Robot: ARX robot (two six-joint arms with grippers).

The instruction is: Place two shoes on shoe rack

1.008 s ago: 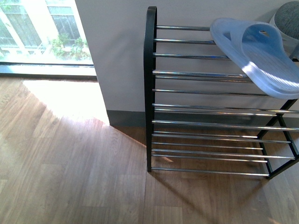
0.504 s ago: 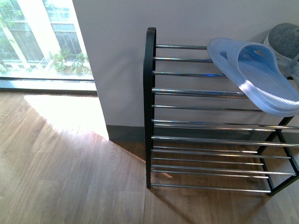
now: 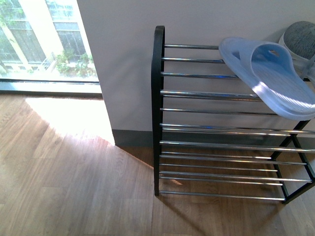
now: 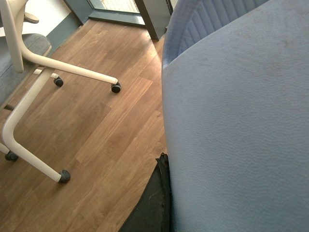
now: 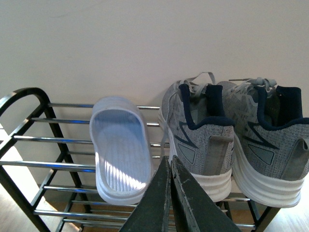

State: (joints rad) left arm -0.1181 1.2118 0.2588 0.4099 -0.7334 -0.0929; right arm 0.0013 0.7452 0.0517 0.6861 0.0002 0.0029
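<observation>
Seeing both sneakers (image 5: 231, 140) already side by side on the shoe rack (image 5: 53, 145) top beside a blue slipper (image 5: 120, 150), right tool (image 5: 170, 193) pressed together, left tool unseen; I'd judge them light, soft-knit, best pinched at the stiffer heel collar.

I stand in an office-like room: brown wood-plank floor (image 3: 74, 187), tall window (image 3: 44, 39), white swivel chair base on castors (image 4: 43, 92), black chrome-rod shoe rack (image 3: 158, 108).

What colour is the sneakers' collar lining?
Navy on both sneakers, clearest in the right wrist view.
</observation>
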